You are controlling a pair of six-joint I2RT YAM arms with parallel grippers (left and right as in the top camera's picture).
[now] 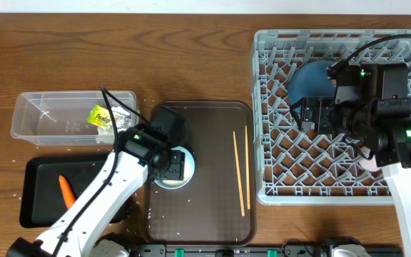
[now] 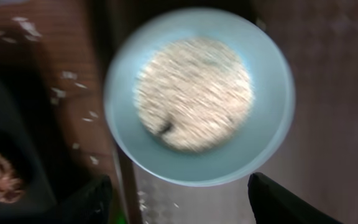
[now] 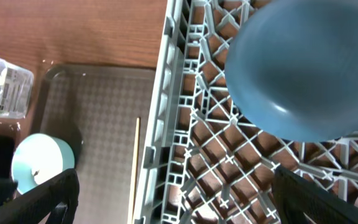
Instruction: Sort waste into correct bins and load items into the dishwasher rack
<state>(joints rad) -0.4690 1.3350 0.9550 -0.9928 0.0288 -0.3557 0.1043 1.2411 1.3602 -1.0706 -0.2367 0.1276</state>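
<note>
Left gripper [image 2: 180, 182] hangs open and empty over the light-blue cup [image 2: 269, 124] of rice [image 2: 194, 93] on the brown tray [image 1: 212, 207], near centre; an off-centre grip on the rim could tip it and scatter grains.

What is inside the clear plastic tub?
A yellow-green printed wrapper with crumpled white paper beside it, at the right end of the clear tub. A black cable crosses that end, covering a little; nothing else shows.

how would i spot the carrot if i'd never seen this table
Find the dark brown serving tray mid-table; left of it lie a clear tub and, nearer the robot, a black tray. The carrot lies in the black tray: short, tapered, bright orange, unlike the yellow-green wrapper in the tub.
</note>
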